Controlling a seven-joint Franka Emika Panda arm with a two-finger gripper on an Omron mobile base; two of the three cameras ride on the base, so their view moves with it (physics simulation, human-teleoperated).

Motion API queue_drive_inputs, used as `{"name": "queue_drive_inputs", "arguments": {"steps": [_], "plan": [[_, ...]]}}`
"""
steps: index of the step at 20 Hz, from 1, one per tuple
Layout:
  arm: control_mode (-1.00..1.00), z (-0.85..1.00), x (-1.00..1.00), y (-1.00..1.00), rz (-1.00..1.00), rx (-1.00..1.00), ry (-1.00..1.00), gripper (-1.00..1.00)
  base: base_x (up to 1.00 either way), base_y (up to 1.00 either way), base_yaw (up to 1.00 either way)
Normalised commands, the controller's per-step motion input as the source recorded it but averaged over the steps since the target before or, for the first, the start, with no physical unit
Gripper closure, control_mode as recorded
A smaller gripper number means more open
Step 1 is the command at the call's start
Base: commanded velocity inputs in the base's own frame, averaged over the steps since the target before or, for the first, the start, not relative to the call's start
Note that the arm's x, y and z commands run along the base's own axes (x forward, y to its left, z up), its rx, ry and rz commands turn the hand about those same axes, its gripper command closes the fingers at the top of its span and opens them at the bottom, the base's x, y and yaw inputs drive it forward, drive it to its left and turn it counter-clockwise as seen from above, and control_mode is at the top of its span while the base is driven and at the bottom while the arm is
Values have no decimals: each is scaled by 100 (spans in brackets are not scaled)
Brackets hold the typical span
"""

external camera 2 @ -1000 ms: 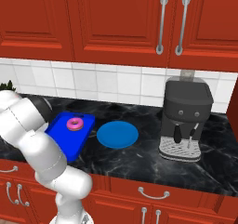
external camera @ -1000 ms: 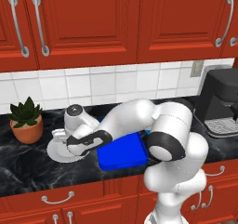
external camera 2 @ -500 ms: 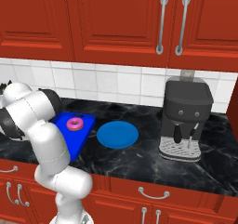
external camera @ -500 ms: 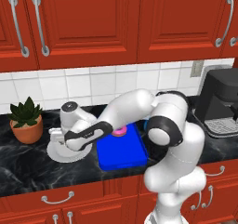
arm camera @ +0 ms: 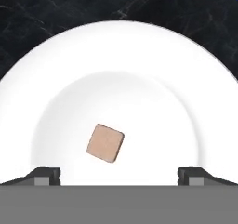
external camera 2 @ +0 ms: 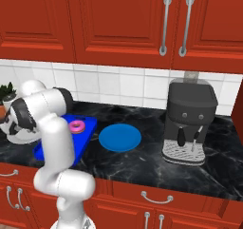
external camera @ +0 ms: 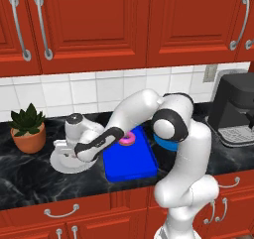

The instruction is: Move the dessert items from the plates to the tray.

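Gripper (arm camera: 119,174) jaws spread wide and holding nothing, hovering right over the white plate (arm camera: 186,79) with the tiny tan cake cube (arm camera: 105,143) sitting between the two fingertips (arm camera: 44,175) in the hand view. A second ago the arm was stretched lower across the blue tray (external camera: 130,159); since then it has risen, and the hand still hangs above the white plate (external camera: 69,162) at the left end of the dark marble desk (external camera: 30,176). The pink-frosted donut (external camera: 128,140) lies on the tray near its far edge, also clear from the right base view (external camera 2: 76,126), so that half of the job looks done. The hand's place over the white plate suggests the cube is the next pick: the hand is lined up, but not yet lowered onto it.

Count time. Dessert items: two, one donut on the tray, one cube on the white plate. Plates: two, the white one under the hand and the round blue plate (external camera 2: 120,138), bare, just right of the tray. Trays: one. Also on the desk: one potted plant (external camera: 28,129) at far left, one dark coffee machine (external camera 2: 190,123) at far right. Red cabinets above and below.
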Motion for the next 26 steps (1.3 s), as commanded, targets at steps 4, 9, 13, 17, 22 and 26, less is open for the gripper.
{"name": "queue_drive_inputs", "arguments": {"steps": [4, 9, 13, 17, 22, 26], "plan": [[-100, -14, 25, 21, -3, 0, 0, -100, 0, 0, 0], [-100, -8, 31, 23, -5, 0, 0, -100, 0, 0, 0], [-100, -8, 19, 1, -7, 0, 0, -100, 0, 0, 0], [-100, -4, 4, 0, -8, 0, 2, -100, 0, 0, 0], [-100, 0, 0, 0, -8, 0, 3, 100, 0, 0, 0], [-100, 0, -2, -17, -8, 0, 0, 100, 0, 0, 0]]}}
